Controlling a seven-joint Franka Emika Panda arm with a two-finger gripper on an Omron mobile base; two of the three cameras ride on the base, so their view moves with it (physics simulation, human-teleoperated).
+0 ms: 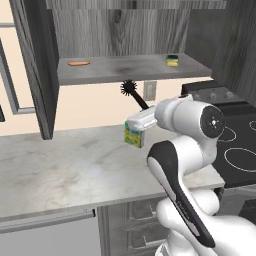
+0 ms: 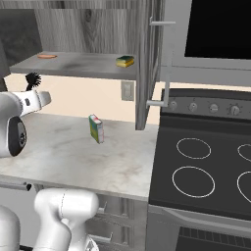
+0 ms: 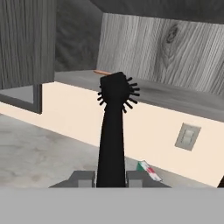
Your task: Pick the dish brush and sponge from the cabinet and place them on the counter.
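Observation:
My gripper (image 3: 110,179) is shut on the handle of the black dish brush (image 3: 113,127). The brush stands up from the fingers with its bristly head on top. The brush head (image 1: 129,88) hangs in the air just below the front of the cabinet's grey shelf (image 1: 110,71), above the counter (image 1: 65,170). From the right I see the brush (image 2: 33,79) sticking up from the white hand at the left edge. The green-and-yellow sponge (image 1: 172,60) lies at the right end of the shelf, also seen as the sponge (image 2: 125,61).
A flat orange oval thing (image 1: 78,63) lies at the shelf's left end. A multicoloured green-yellow box (image 1: 134,136) stands on the counter beyond my hand and to its right. The black stovetop (image 2: 206,166) is to the right. Open cabinet doors (image 1: 35,65) flank the shelf. A wall outlet (image 3: 187,136) is behind.

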